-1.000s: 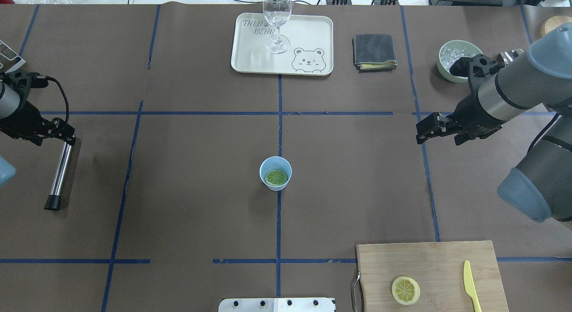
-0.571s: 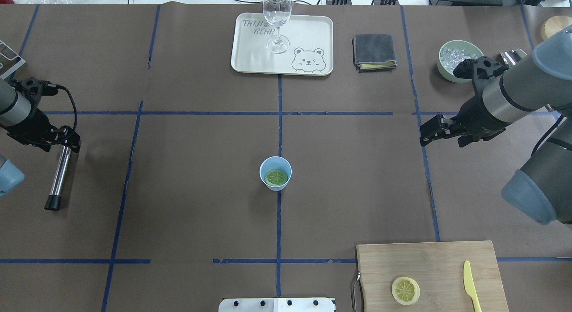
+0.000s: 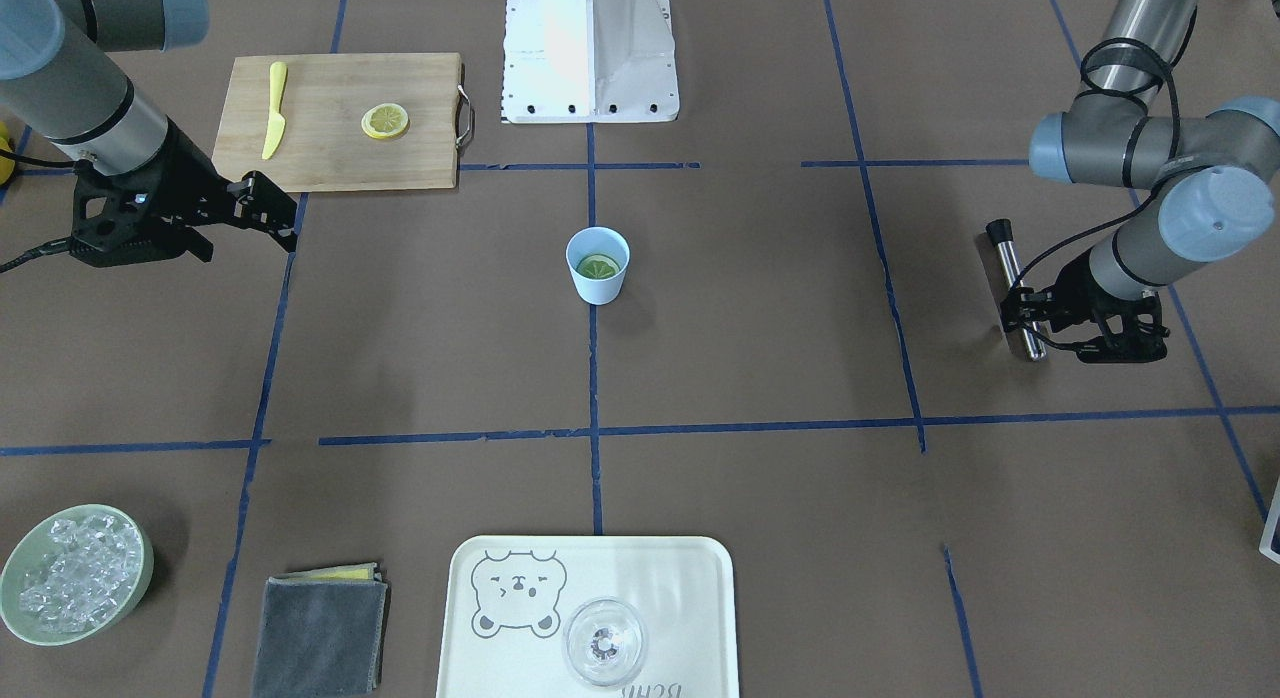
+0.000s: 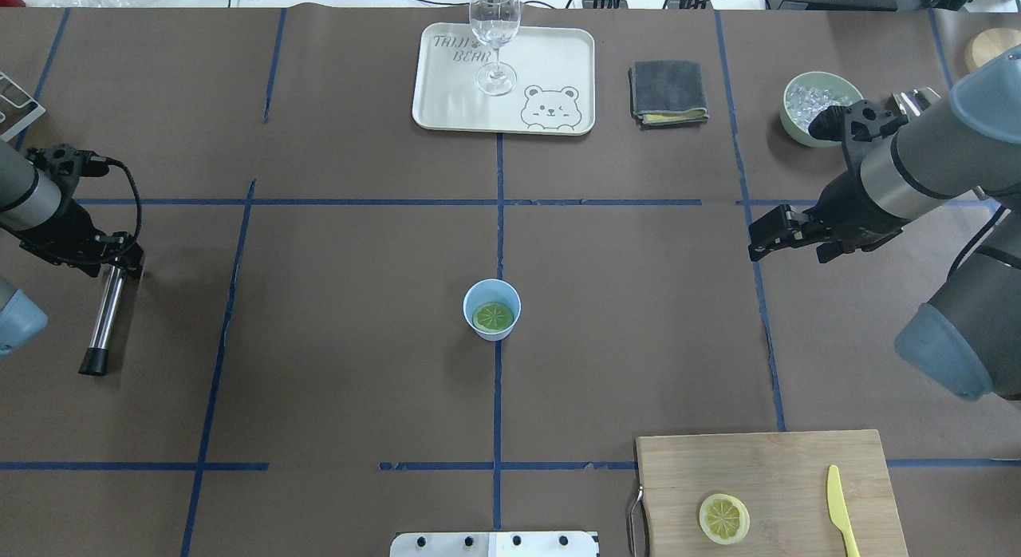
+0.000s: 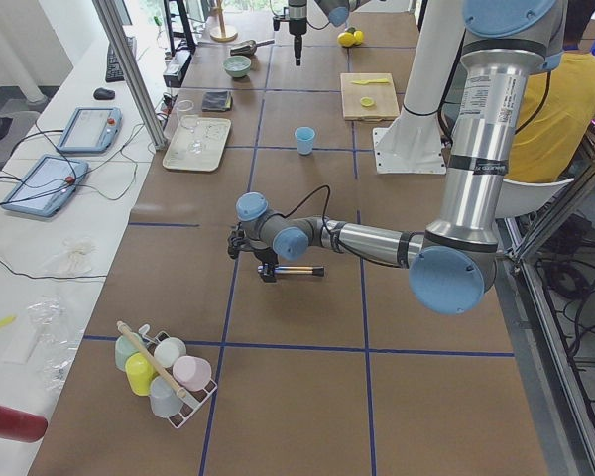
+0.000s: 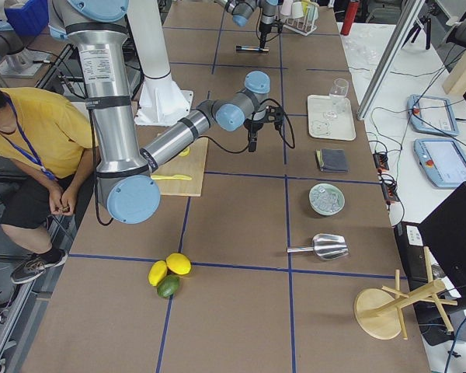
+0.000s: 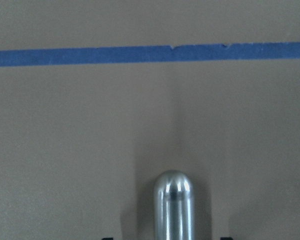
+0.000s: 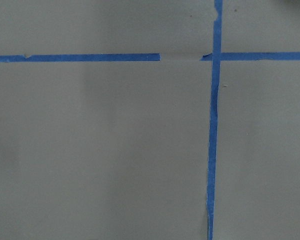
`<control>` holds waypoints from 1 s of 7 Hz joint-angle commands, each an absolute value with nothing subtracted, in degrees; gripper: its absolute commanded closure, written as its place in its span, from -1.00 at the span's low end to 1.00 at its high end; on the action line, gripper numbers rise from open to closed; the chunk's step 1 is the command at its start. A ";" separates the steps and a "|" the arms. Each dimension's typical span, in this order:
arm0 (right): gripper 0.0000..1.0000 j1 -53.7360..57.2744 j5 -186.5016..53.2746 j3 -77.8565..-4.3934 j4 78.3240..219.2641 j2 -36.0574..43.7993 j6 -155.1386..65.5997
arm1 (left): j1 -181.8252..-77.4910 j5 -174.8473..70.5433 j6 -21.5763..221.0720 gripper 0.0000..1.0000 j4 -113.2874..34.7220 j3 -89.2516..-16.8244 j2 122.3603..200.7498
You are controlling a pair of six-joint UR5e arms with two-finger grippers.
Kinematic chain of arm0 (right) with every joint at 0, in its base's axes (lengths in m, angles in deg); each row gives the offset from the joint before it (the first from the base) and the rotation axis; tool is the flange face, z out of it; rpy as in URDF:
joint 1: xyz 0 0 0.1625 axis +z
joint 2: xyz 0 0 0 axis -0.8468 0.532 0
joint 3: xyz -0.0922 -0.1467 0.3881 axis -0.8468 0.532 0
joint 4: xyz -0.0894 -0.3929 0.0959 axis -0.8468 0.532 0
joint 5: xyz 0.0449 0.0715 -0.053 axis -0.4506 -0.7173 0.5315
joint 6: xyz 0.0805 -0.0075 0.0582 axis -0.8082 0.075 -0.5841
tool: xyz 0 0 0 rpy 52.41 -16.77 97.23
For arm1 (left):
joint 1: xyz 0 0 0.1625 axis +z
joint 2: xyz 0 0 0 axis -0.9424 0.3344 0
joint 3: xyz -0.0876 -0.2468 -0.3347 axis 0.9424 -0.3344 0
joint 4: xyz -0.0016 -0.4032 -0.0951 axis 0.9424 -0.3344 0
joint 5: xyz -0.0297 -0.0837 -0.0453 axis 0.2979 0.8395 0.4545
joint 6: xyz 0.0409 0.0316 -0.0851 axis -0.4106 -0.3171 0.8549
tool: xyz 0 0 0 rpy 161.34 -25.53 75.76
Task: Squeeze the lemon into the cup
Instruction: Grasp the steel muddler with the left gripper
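Observation:
The light-blue cup [image 4: 492, 308] stands at the table's middle on the centre tape line. The lemon [image 4: 492, 316] lies inside it, cut face up, also visible from the front [image 3: 598, 267]. My right gripper [image 4: 758, 236] hovers open and empty far to the cup's right, over bare table. At the far left, my left gripper [image 4: 124, 262] is low over the upper end of a metal rod [image 4: 106, 314] lying on the table. The left wrist view shows the rod's rounded end [image 7: 173, 207] with a gap on both sides, so that gripper is open astride it.
A cutting board [image 4: 766, 461] at the near right holds a flat lemon slice [image 4: 724, 518] and a yellow knife [image 4: 839, 509]. At the far edge stand a tray [image 4: 558, 70] with a clear glass [image 4: 495, 30], a folded cloth [image 4: 668, 92] and a green bowl of ice [image 4: 821, 102].
My left gripper has slid a little nearer along the rod, which has not moved. The right gripper has drifted slightly to the right. Cup and lemon are unchanged.

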State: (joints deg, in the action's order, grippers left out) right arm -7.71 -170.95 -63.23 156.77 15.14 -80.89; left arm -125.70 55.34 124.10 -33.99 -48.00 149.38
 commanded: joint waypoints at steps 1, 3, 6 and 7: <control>-1.00 -7.68 -170.94 -63.35 156.77 15.19 -81.09 | -125.66 55.34 124.04 -0.32 -34.01 -48.11 149.34; -1.00 -7.76 -170.94 -63.27 156.77 15.19 -81.09 | -125.57 55.34 124.04 0.59 -33.92 -48.38 149.34; -1.00 -7.68 -171.03 -63.53 156.77 15.19 -81.35 | -125.74 55.16 124.04 1.00 -33.83 -52.65 148.65; -1.00 -7.68 -171.03 -63.79 156.77 15.19 -81.35 | -125.92 54.73 124.04 1.00 -32.79 -60.08 148.29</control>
